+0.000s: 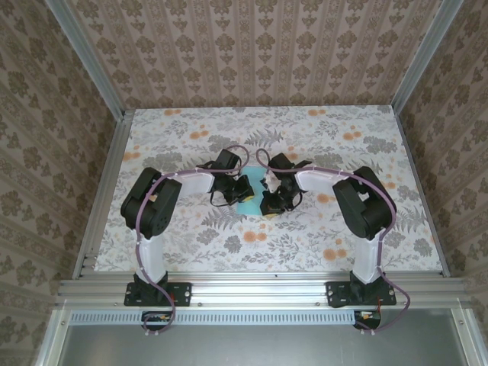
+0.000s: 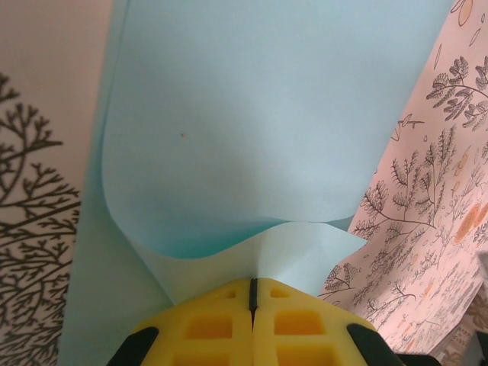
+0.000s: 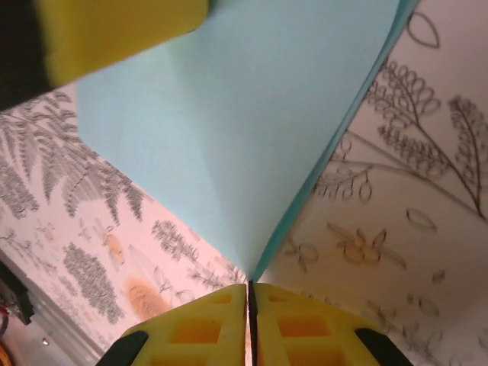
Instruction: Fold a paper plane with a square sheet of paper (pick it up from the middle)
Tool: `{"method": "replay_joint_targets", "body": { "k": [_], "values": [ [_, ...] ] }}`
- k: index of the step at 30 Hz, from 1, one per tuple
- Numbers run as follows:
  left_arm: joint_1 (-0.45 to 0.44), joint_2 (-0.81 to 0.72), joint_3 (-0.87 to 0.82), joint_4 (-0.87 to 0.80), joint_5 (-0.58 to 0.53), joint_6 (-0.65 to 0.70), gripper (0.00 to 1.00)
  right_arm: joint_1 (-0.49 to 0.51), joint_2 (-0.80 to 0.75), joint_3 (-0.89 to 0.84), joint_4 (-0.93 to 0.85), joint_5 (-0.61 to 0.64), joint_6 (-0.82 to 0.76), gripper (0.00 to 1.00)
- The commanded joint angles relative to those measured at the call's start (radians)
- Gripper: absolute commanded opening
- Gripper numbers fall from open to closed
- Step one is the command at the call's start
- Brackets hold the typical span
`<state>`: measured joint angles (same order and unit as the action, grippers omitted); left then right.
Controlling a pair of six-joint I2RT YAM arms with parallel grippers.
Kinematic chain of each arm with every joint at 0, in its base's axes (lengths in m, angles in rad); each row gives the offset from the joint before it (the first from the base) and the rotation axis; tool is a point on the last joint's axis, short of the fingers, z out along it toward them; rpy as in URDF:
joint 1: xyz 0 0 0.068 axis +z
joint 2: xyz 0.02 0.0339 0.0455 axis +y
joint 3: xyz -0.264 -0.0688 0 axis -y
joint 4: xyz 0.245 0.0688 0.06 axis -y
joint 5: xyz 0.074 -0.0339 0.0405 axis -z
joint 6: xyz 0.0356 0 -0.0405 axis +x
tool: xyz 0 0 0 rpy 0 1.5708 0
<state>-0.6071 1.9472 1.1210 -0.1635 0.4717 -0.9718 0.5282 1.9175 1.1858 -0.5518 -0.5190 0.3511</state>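
The square sheet of paper, plain turquoise, sits between my two grippers at the middle of the table. My left gripper is shut on one edge of it. In the left wrist view the yellow fingers press together at the gripper tip, pinching the sheet, which curls over itself in a loose bend. My right gripper is slightly open at the opposite corner. In the right wrist view its tip is at the point where the paper narrows. No paper plane shape is formed.
The floral tabletop spreads around the grippers, with aluminium rails along the near edge and patterned walls on three sides. The left gripper's yellow finger fills the upper left of the right wrist view.
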Motion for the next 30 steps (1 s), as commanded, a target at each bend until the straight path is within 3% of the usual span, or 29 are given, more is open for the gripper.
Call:
{"method": "replay_joint_targets", "body": {
  "k": [1, 13, 30],
  "values": [
    [-0.003, 0.044, -0.014, -0.099, -0.053, 0.027, 0.06, 0.006, -0.099, -0.002, 0.053, 0.018, 0.06, 0.12],
    [-0.003, 0.043, -0.009, -0.102, -0.052, 0.027, 0.06, 0.023, 0.055, 0.069, 0.096, 0.01, 0.098, 0.11],
    [0.032, 0.032, 0.01, -0.084, -0.058, 0.063, 0.08, -0.005, 0.063, -0.113, 0.071, 0.046, 0.085, 0.1]
  ]
}}
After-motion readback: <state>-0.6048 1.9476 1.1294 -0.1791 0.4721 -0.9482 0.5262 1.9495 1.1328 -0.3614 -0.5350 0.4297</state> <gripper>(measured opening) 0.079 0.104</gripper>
